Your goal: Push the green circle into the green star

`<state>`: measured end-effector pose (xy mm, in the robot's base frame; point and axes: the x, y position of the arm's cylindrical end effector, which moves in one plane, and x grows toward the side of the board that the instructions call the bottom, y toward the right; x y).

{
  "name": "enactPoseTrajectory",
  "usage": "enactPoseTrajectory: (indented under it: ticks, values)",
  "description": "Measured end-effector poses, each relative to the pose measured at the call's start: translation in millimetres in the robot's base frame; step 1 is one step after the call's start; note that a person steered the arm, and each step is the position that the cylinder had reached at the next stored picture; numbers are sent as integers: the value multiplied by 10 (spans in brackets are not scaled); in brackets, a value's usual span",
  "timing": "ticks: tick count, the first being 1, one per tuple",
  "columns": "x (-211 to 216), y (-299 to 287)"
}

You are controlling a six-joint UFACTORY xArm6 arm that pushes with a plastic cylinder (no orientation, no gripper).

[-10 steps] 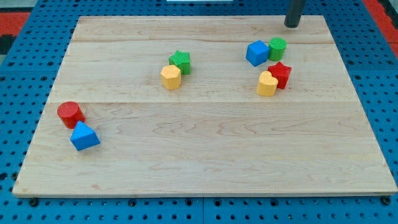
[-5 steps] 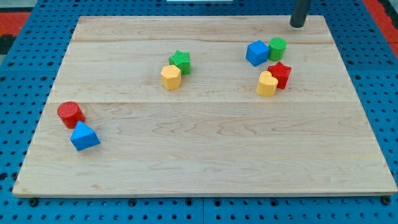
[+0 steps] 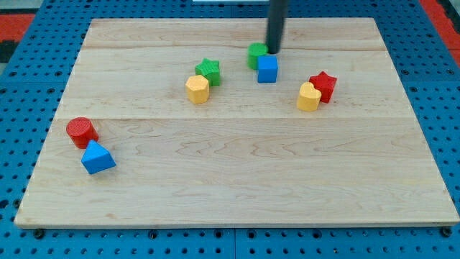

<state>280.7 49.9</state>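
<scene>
The green circle (image 3: 256,54) sits near the top middle of the wooden board (image 3: 237,187), touching a blue block (image 3: 267,69) just below and to its right. My tip (image 3: 273,50) stands right against the green circle's right side, above the blue block. The green star (image 3: 208,70) lies to the left of the circle with a gap between them, and a yellow block (image 3: 197,89) touches the star's lower left.
A red star (image 3: 323,85) and a yellow block (image 3: 309,97) sit together at the right. A red cylinder (image 3: 81,131) and a blue triangular block (image 3: 97,157) sit together at the left edge.
My tip swept from the top right corner leftward. The green circle and the blue block have moved left with it, away from the red star, toward the green star.
</scene>
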Motion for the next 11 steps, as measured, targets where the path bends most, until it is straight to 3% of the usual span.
enactPoseTrajectory:
  ticks: [1, 8, 11]
  values:
    - [279, -54]
    - [264, -150]
    - [609, -518]
